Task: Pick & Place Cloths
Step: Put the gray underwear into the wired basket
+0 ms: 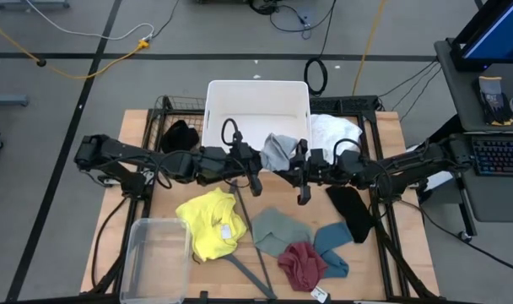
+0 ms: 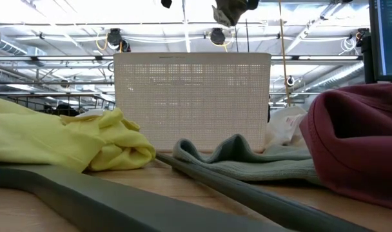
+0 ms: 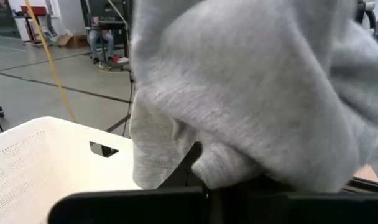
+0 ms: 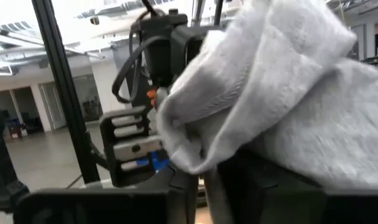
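Observation:
The grey cloth point(image 1: 279, 150) hangs in the air between my two grippers, over the near rim of the white perforated bin point(image 1: 256, 105). It fills the left wrist view point(image 3: 251, 93) and the right wrist view point(image 4: 288, 106), and its lower tip shows in the low view point(image 2: 231, 9). My left gripper point(image 1: 259, 160) and my right gripper point(image 1: 299, 162) face each other across it, the left shut on it, the right opening. The yellow point(image 1: 213, 224), sage green point(image 1: 280, 230), maroon point(image 1: 303, 263), teal point(image 1: 334, 245) and one black cloth point(image 1: 351, 211) lie on the table. The white cloth point(image 1: 337, 131) and the other black one point(image 1: 180, 135) lie beside the bin. My left gripper holds the grey cloth at its left side point(image 1: 267, 154), coming level from the table's left. The cloth drapes over the fingers and hides them. It is lifted clear and bunched. My right gripper is letting go of the cloth's right side point(image 1: 292, 154), coming level from the table's right. Folds point(image 4: 195, 143) cover its fingers too.
A thin dark grey hanger point(image 1: 252, 245) lies slanting between the yellow and sage green cloths. A clear plastic tub point(image 1: 155, 257) sits at the near left corner. A desk with a keyboard point(image 1: 497, 156) stands to the right of the table.

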`<state>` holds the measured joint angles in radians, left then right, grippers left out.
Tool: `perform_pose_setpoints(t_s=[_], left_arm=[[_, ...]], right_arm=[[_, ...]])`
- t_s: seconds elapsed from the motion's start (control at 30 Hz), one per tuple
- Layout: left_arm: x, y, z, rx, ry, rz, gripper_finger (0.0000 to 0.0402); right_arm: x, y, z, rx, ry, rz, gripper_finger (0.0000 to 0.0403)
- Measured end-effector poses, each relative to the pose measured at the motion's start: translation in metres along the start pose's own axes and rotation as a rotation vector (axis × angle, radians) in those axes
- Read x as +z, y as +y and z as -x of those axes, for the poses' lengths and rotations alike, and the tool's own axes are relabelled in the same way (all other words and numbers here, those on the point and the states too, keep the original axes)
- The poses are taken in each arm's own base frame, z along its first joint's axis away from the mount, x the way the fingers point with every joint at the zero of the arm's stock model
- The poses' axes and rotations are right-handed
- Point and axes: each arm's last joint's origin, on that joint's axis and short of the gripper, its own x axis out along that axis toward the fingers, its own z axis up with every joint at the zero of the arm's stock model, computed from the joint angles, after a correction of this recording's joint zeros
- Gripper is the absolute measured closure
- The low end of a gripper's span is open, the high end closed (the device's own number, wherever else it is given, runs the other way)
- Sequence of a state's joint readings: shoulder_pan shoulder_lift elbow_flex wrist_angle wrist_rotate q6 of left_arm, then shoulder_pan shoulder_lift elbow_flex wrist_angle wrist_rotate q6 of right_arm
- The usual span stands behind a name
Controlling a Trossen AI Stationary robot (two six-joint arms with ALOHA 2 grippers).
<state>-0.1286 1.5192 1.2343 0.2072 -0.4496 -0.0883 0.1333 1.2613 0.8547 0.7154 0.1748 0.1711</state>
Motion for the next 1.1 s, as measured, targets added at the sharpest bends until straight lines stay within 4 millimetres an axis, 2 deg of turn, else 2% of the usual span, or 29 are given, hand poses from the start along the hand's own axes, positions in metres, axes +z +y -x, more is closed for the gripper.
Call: perform_pose_setpoints(t_s=[0.2,0.5,0.87,1.1], left_arm=[[0.002,0.002,0.007,0.022,0.033,0.004,0.0398],[0.018,0.012,0.037,0.155,0.07,-0.029,0.04],[0.043,0.024,0.095,0.319,0.071,-0.074,0.0401],[0.052,0.03,0.122,0.45,0.043,-0.092,0.0401]], right_arm=[[-0.003,0.001,0.0,0.051,0.034,0.003,0.0292],[-0.013,-0.001,0.004,0.046,0.175,0.022,0.0235],[-0.013,0.003,0.009,0.054,0.224,0.027,0.0234],[-0.009,0.003,0.013,0.056,0.222,0.027,0.0238]])
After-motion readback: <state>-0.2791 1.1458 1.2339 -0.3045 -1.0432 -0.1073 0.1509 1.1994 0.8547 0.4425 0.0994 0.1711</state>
